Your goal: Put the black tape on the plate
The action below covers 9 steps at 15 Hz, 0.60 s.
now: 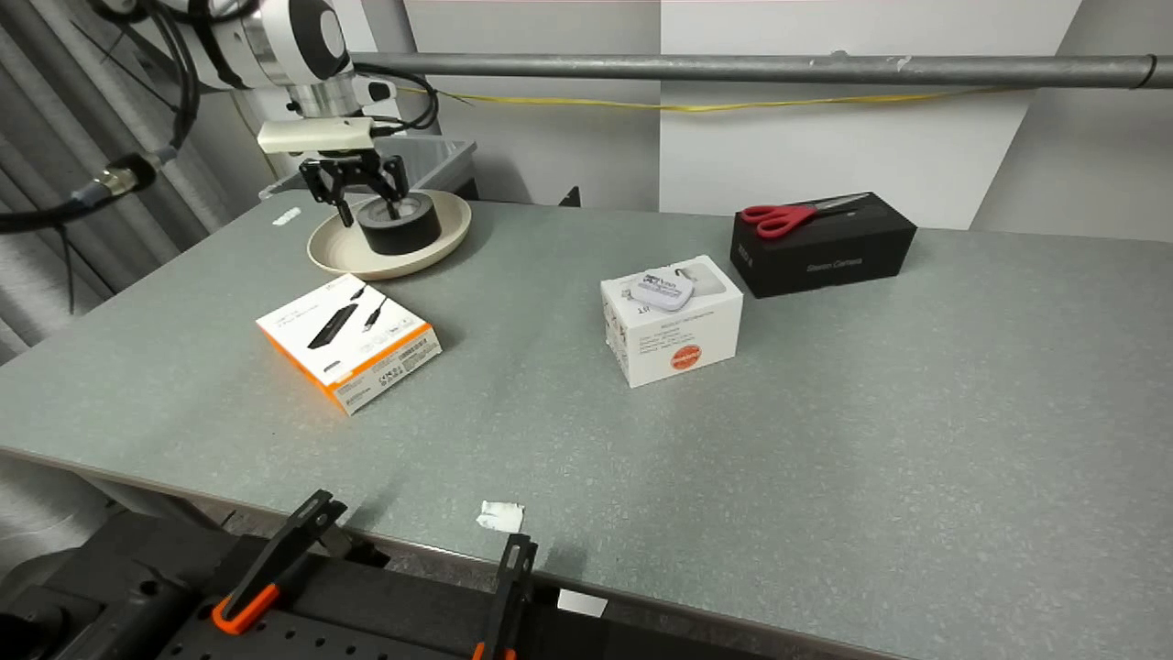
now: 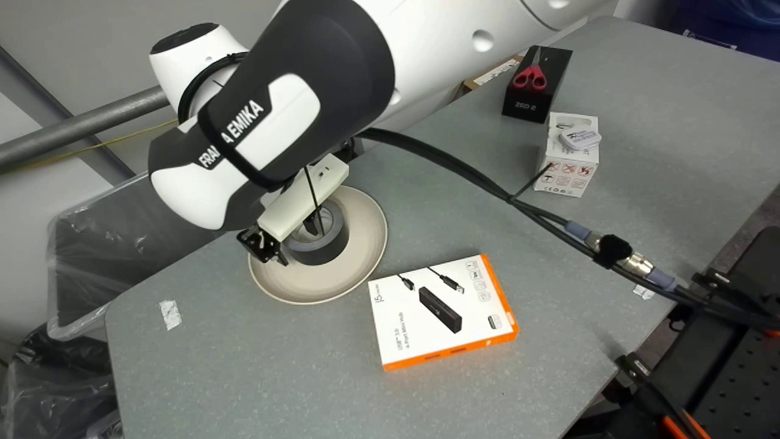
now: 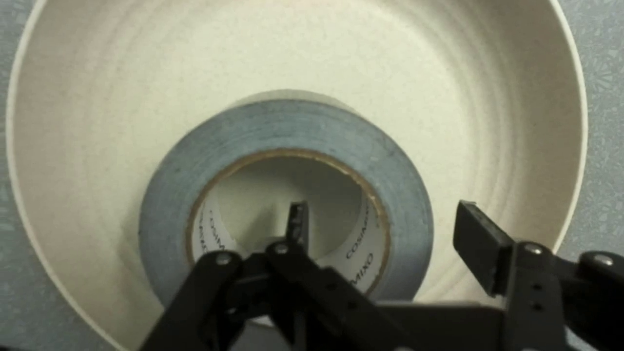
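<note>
The black tape [image 1: 403, 236] lies flat inside the beige plate [image 1: 455, 225], resting on its bottom. Both also show in an exterior view, the tape [image 2: 323, 251] off to the plate's [image 2: 367, 241] upper side. In the wrist view the tape [image 3: 287, 124] has a grey-looking top face and a white printed core; the plate [image 3: 302, 53] surrounds it. My gripper [image 3: 382, 204] is open, with one finger in or over the tape's hole and the other outside the ring. A gap shows between each finger and the tape wall. The gripper [image 1: 370, 218] is low over the plate.
A white and orange box [image 1: 353, 335] lies close in front of the plate. A white box [image 1: 678, 330] with a small white item [image 1: 662, 289] on top stands farther along. A black box [image 1: 834, 252] carries red scissors [image 1: 779, 218]. A grey bin [image 2: 122, 244] stands beyond the table edge.
</note>
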Motion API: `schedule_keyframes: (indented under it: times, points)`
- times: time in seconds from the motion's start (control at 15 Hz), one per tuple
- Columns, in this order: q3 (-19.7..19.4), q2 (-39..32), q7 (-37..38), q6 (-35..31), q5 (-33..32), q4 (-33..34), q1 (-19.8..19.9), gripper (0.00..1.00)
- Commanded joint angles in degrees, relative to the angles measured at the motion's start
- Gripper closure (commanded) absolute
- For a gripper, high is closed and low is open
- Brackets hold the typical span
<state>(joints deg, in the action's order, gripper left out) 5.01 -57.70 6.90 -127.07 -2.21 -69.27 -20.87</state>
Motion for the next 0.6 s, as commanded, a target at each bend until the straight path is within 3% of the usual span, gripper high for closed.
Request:
schedule_keyframes:
  times: [0.0, 0.53]
  points:
    - [-0.55, 0.61, 0.70, 1.06, -1.05, 0.84, 0.06, 0.00]
    - [-0.10, 0.16, 0.37, 0.22, -0.46, 0.59, 0.44, 0.00]
